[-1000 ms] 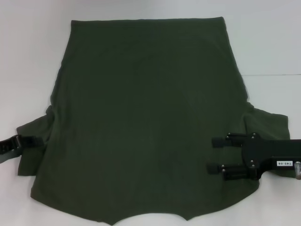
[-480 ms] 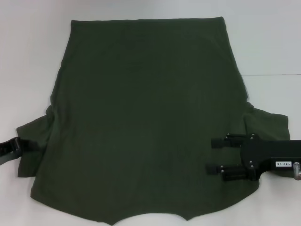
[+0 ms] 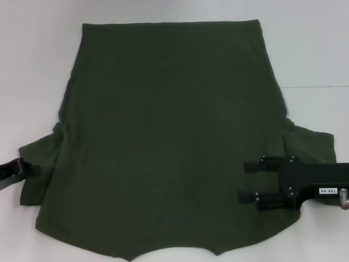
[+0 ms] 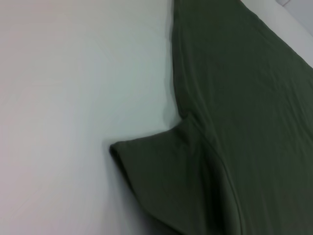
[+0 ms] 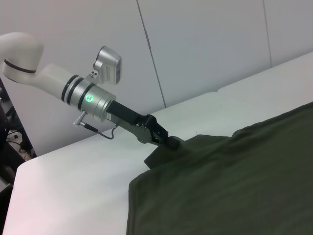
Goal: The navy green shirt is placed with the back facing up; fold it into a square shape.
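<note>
The navy green shirt lies spread flat on the white table, plain back up, with its neckline at the near edge. My right gripper hovers open over the shirt's right shoulder area, next to the right sleeve, its two fingers apart and holding nothing. My left gripper is at the outer edge of the left sleeve. In the right wrist view the left gripper touches that sleeve's tip. The left wrist view shows only the left sleeve and the shirt's side.
White table surrounds the shirt on the far side and both flanks, with a seam on the right. The left arm reaches in from the table's side, with a white panelled wall behind.
The left gripper has closed at the outer edge of the left sleeve. The right gripper has stayed still. The shirt has not moved.
</note>
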Action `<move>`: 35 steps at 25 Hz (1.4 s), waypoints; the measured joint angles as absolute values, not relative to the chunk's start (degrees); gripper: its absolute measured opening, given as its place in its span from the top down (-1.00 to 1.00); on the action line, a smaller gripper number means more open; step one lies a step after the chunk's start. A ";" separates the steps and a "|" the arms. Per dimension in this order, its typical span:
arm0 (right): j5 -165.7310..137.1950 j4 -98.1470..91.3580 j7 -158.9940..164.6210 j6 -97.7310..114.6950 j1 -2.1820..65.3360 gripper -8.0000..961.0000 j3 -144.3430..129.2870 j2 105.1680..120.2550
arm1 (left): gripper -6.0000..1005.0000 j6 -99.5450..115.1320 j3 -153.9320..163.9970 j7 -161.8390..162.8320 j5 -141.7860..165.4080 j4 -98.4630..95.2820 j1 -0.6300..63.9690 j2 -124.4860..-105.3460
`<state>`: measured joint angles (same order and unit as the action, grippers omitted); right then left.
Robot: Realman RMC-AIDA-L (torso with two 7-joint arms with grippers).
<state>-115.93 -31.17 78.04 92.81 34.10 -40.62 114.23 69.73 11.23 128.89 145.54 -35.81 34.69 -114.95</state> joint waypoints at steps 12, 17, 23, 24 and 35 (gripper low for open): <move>-115.93 -31.11 78.04 92.92 33.65 -0.84 -40.57 114.32 | 0.98 69.31 10.97 130.93 149.80 -43.29 37.18 -111.37; -115.92 -31.09 78.04 93.15 33.36 -0.84 -40.56 114.33 | 0.98 68.32 12.13 130.36 155.84 -44.51 39.51 -110.30; -115.93 -30.48 78.03 93.22 33.22 -0.84 -40.59 114.43 | 0.98 69.98 14.66 131.41 157.54 -45.00 41.82 -109.48; -115.93 -30.43 78.03 93.22 33.22 -0.84 -40.60 114.43 | 0.98 71.27 15.03 132.29 157.56 -45.00 42.55 -109.18; -116.02 -29.52 77.97 93.27 32.98 -0.84 -40.60 114.41 | 0.98 78.19 28.18 151.07 157.12 -41.01 50.59 -109.87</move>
